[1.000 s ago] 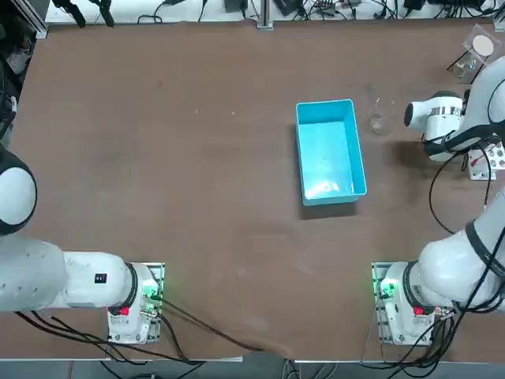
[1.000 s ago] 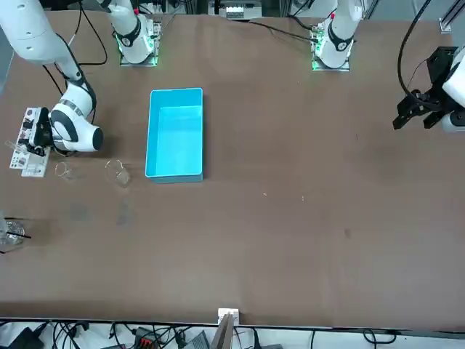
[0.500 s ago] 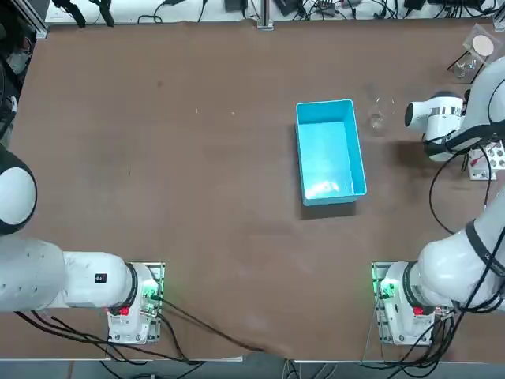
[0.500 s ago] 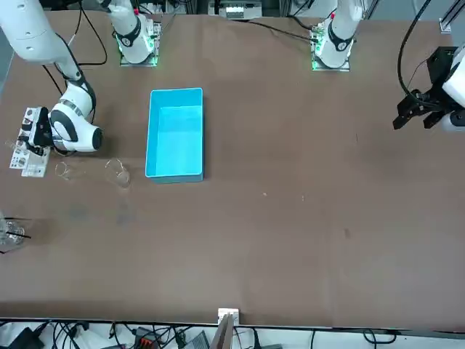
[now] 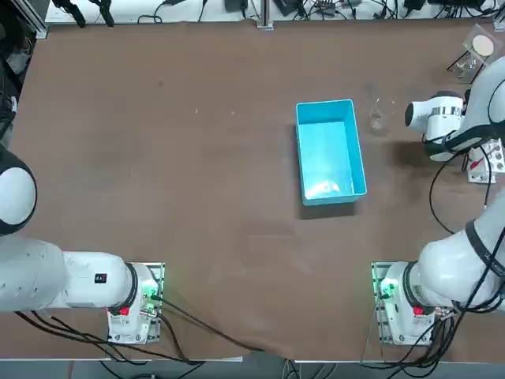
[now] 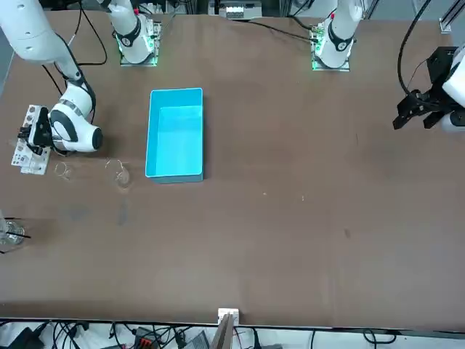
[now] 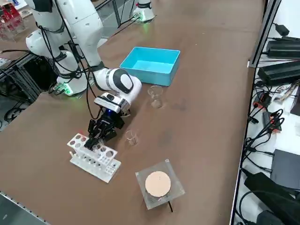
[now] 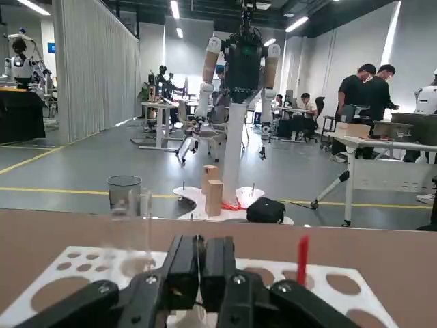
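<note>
Bin (image 5: 327,146) lies mid-table, long axis running from the robot's side to the far side. Just right of the bin's far corner stands a clear beaker (image 7: 155,96), upright. Farther right of the bin stands a smaller beaker (image 7: 132,137), also upright, between bin and rack. Well right of the bin, the right gripper (image 8: 201,246) hangs low over the rack (image 7: 93,159). Its fingers are pressed together with nothing seen between them. The rack lies flat, holes up, long axis parallel to the bin's. A clear tube (image 8: 145,225) stands upright in it just beside the fingers, and a red piece (image 8: 302,258) stands in another hole. A dish (image 7: 158,183) holding a tan disc lies farthest right of the bin, toward the far edge.
</note>
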Controlling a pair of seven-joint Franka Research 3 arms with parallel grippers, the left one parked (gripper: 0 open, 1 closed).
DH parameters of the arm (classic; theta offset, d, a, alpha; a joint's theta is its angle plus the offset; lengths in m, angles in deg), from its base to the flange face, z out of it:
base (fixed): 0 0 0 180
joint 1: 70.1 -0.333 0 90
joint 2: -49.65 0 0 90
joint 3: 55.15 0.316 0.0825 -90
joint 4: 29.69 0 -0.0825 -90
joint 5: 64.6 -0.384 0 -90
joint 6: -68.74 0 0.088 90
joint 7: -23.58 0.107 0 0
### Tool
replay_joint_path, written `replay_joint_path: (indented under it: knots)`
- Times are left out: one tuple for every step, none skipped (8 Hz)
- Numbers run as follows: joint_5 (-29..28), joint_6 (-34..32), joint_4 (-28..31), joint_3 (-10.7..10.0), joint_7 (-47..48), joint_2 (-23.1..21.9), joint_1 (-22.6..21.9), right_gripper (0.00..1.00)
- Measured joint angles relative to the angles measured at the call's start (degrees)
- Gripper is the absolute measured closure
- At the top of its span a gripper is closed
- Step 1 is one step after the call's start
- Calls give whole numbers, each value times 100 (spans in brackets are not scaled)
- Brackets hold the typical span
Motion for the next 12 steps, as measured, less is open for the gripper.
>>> replay_joint_path:
  knots:
    - [0,-7,-2,0,-1,-7,1,94]
    - [0,-10,-2,0,-6,-12,4,94]
    - [0,-10,-2,0,-7,-12,5,94]
    - [0,-10,-2,0,-7,-12,5,94]
    - [0,-12,-2,0,-9,-13,5,94]
    - [0,-19,-3,0,-17,-19,5,94]
    - [0,-32,-3,0,-20,-36,5,94]
    - [0,-65,-3,0,-25,-58,6,94]
    - [0,-121,2,0,-33,-89,6,94]
    - [0,-186,8,0,-38,-128,6,94]
    - [-1,-218,12,1,-134,-214,6,94]
    - [-4,-228,26,2,-344,-366,6,94]
